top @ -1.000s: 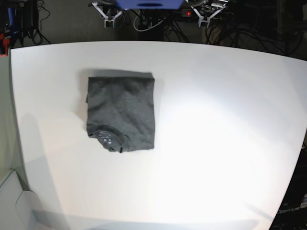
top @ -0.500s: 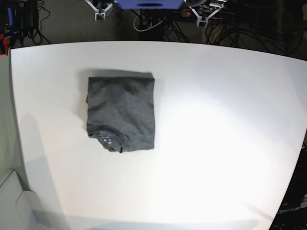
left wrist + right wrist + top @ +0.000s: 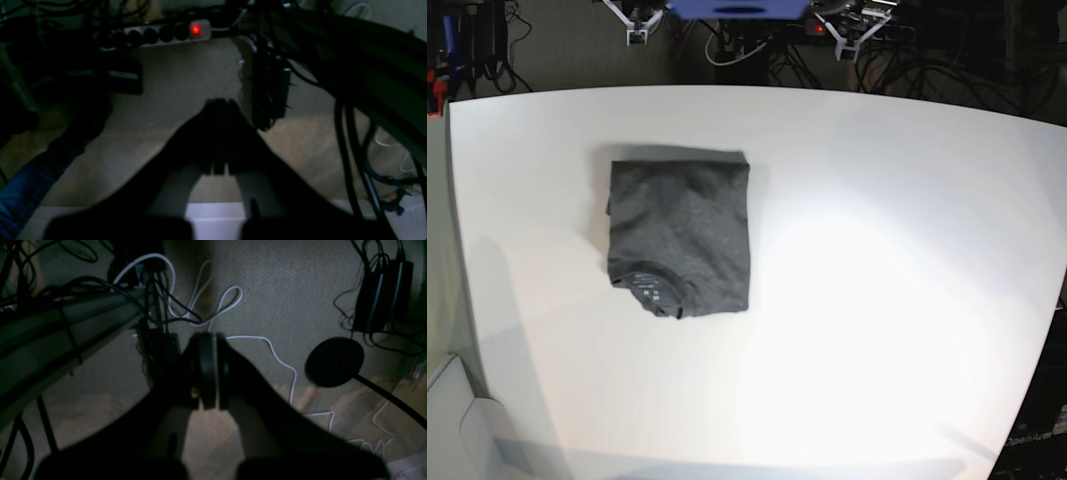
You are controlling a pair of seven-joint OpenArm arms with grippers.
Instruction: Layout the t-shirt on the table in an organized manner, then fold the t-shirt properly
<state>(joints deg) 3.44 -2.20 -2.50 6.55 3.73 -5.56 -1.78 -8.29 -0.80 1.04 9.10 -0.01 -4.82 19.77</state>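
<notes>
We see the dark charcoal-grey cloth t-shirt [image 3: 679, 236] folded into a compact rectangle at nine o'clock on the large white desk [image 3: 887, 300], soft, limp, best pinched by its edges, with both left pincer [image 3: 218, 103] and right pincer [image 3: 209, 340] clenched empty.

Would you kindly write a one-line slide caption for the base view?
Folded charcoal t-shirt lies on the white table, both grippers parked beyond its far edge.

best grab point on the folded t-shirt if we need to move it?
Judging by its pose, the t-shirt lies as a flat folded rectangle on the table. Pinch the thick folded edge at its far corners, coming from the arms' side, so the layers stay stacked.
</notes>
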